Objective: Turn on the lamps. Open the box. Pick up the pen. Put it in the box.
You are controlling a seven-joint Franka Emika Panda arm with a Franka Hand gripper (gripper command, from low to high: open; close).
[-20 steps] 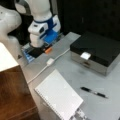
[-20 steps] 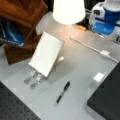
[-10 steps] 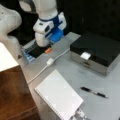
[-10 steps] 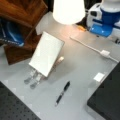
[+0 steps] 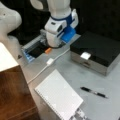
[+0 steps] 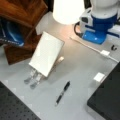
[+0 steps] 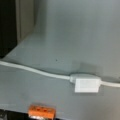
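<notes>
Work centres on the thin white cord (image 5: 37,72) and its small white switch block (image 5: 50,61). The white-and-blue gripper (image 5: 53,43) hangs over the grey table (image 5: 75,72), just above and behind that block. It is beside the grey tray with the blue edge (image 5: 30,48). Its fingers are hidden under the hand, so I cannot tell whether they are apart or together. Nothing shows in its grasp.

In the wrist view the switch block (image 7: 86,83) lies on the table with the cord running out of both ends. A small orange item (image 7: 41,111) sits at the bottom edge, near the block but apart from it.

The pale cream-white lamp shade (image 6: 68,10) shows in part at a front view's top. It looks very bright, with a warm patch on the table beneath it. A corner of it (image 5: 6,58) also appears at a front view's left, above a brown wooden stand (image 5: 12,92).

The wide flat box with a black lid and silver-grey sides (image 5: 100,50) sits at a front view's right. Its lid is down and its small white latch (image 5: 85,55) faces forward.

The slim black pen with a silver middle band (image 5: 93,92) lies flat on the table in front of the box, apart from it and well away from the gripper. A white ruled pad (image 5: 58,97) lies to the pen's left in that view. In a front view the pen (image 6: 62,93) lies below the pad (image 6: 46,56).
</notes>
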